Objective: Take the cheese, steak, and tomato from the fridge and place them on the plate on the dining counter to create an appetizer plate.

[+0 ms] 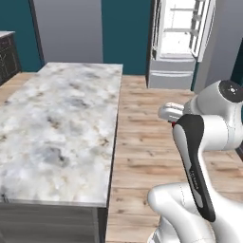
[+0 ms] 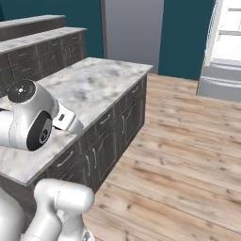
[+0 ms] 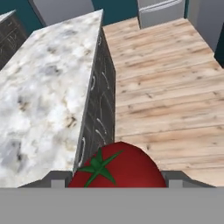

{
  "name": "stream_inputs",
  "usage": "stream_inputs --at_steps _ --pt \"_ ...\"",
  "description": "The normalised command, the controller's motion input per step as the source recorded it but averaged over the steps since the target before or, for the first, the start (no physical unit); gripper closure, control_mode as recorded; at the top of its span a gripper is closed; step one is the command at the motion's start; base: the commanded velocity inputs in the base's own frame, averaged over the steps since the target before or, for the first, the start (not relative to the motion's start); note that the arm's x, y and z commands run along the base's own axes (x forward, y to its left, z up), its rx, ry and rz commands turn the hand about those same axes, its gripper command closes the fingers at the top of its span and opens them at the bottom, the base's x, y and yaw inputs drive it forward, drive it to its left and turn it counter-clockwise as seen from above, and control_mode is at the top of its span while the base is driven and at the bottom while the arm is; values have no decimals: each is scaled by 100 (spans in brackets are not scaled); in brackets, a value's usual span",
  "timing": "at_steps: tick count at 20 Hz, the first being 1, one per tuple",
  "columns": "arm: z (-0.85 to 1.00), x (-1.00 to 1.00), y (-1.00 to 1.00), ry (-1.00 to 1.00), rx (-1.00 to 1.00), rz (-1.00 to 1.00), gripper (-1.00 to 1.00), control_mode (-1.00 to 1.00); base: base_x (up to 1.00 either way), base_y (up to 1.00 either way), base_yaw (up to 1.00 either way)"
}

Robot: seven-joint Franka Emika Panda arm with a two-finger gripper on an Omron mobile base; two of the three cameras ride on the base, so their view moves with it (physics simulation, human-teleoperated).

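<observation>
Left base view, read from its left edge: the marble tabletop (image 1: pixel 57 128) of the island fills the left half, grey-veined white, its near corner dropping to a dark wood-grain base; to the right of the tabletop runs a strip of pale wooden floor (image 1: pixel 142 142); beyond the tabletop's far right corner stands the fridge (image 1: pixel 178 42), white and light grey, its upper doors swung open on bright white shelves and its lower drawer closed; right of the tabletop and nearer the camera, the white arm (image 1: pixel 204 142) rises folded, a dark band along its forearm, a speck of red just showing at the wrist.

Right base view, again from the left: a dark cabinet run with a pale top (image 2: pixel 42 37) lies along the wall behind the tabletop (image 2: pixel 89 84); the arm's round elbow joint (image 2: pixel 28 117) hangs over the tabletop's near end; the tabletop's dark drawer fronts (image 2: pixel 113 136) face right onto the floor (image 2: pixel 179 164); the fridge (image 2: pixel 221 61) sits well beyond the tabletop, at the far right.

Hand view: the tabletop (image 3: pixel 43 92) lies to the left, its dark drawer side running down the middle, the floor to the right and the fridge's base at the top; the hand (image 3: pixel 117 179) has the tomato (image 3: pixel 127 168) between its two grey fingertips (image 3: pixel 54 179), jaws held fairly wide round it; the tomato, dark red with a green stalk star, hangs just off the tabletop's right edge, over the floor.
</observation>
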Motion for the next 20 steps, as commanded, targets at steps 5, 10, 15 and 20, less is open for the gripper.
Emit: stream_inputs --at_steps 5,10,15,20 --pt "0 0 0 0 0 0 100 100 -100 81 0" --pt "0 0 0 0 0 0 100 100 -100 95 0" --pt "0 0 0 0 0 0 100 100 -88 100 -2" --pt "0 0 0 0 0 0 100 100 -10 100 -6"
